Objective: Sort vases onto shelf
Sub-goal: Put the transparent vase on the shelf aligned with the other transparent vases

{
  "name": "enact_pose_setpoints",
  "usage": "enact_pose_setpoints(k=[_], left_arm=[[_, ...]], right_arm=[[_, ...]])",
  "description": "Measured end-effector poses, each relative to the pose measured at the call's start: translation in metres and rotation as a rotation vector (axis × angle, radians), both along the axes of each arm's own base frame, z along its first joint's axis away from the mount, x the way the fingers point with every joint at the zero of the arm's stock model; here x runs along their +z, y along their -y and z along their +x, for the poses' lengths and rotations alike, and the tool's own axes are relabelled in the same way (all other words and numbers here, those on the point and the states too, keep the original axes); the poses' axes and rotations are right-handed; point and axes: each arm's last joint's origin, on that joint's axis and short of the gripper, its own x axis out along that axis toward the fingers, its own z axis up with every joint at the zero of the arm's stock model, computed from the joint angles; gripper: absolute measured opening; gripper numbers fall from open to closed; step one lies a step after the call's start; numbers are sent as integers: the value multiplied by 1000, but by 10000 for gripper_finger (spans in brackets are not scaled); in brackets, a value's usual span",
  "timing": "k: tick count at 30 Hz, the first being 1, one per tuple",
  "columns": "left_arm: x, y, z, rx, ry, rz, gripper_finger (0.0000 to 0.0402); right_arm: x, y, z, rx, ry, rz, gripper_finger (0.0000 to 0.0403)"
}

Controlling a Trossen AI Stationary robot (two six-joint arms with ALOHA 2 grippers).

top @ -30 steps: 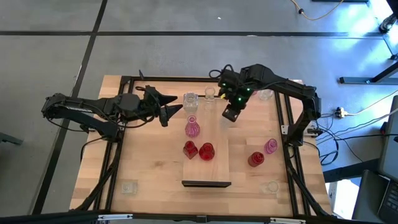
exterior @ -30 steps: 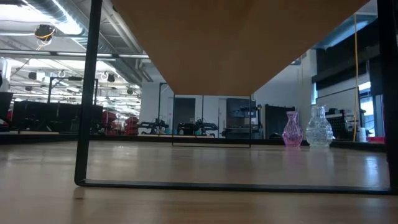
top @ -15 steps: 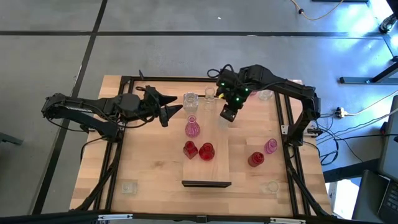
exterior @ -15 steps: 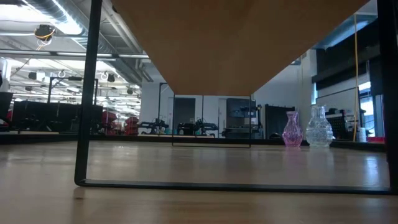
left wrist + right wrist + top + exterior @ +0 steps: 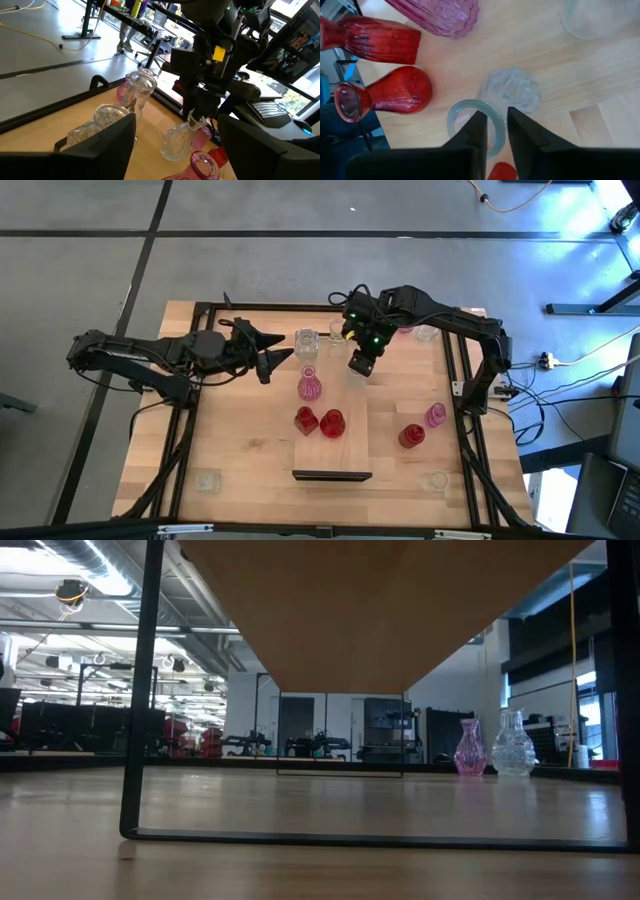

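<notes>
A clear bulbous vase (image 5: 354, 377) (image 5: 177, 142) stands upright on its base on the shelf, near its right edge. My right gripper (image 5: 361, 366) (image 5: 495, 137) points steeply down over its mouth, fingers a narrow gap apart. The shelf (image 5: 345, 450) is a light board that carries two red vases (image 5: 305, 420) (image 5: 332, 423). A pink vase (image 5: 309, 387) stands about midway along the shelf's left side. My left gripper (image 5: 272, 362) hangs open at the table's left, pointing level toward the vases and holding nothing. My right gripper comes from above, pointing down. In its wrist view one finger (image 5: 475, 135) lies over the clear vase's mouth and the other (image 5: 520, 132) outside the rim (image 5: 496, 119). Whether a finger touches the glass I cannot tell.
Clear vases (image 5: 306, 340) (image 5: 338, 330) (image 5: 427, 332) stand along the far edge. A red vase (image 5: 411, 436) and a pink one (image 5: 435, 415) stand right of the shelf. Small clear vases (image 5: 207, 480) (image 5: 435, 480) sit near the front corners. A black frame (image 5: 190, 420) rims the table.
My right gripper has moved a little toward the table's left edge, coming over the clear vase. The vase and the other vases have stayed where they were.
</notes>
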Motion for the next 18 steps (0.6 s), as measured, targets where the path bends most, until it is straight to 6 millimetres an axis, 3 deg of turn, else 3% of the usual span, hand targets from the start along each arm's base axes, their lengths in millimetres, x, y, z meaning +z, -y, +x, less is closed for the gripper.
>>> enact_pose_setpoints(k=[10,18], left_arm=[[0,0,0,0,0,0,274],[0,0,0,0,0,0,274]], right_arm=[[0,1,0,-17,-6,-25,155],[10,1,0,-38,25,-24,172]])
